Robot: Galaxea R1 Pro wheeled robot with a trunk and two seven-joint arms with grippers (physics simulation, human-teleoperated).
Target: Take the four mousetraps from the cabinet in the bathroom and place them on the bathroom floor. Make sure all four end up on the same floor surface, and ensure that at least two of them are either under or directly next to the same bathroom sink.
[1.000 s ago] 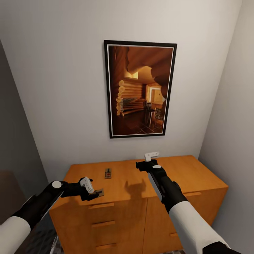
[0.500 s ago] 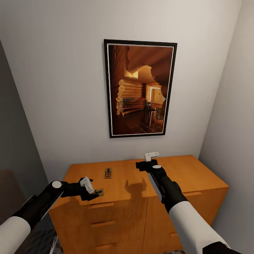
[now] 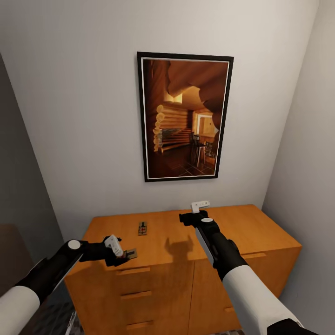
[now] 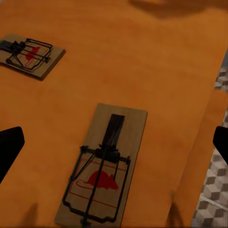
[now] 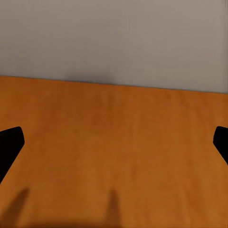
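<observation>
The nearer mousetrap [image 4: 103, 166], lying flat right by the cabinet [image 3: 242, 228] top's front-left edge, is framed by the spread-open left gripper [image 3: 117, 250], so it's probably best pinched across the board's long sides, well clear of the spring bar.

A home — framed picture [image 3: 184, 117], wooden cabinet [image 3: 260, 230], patterned floor tiles [image 4: 213, 190].
</observation>
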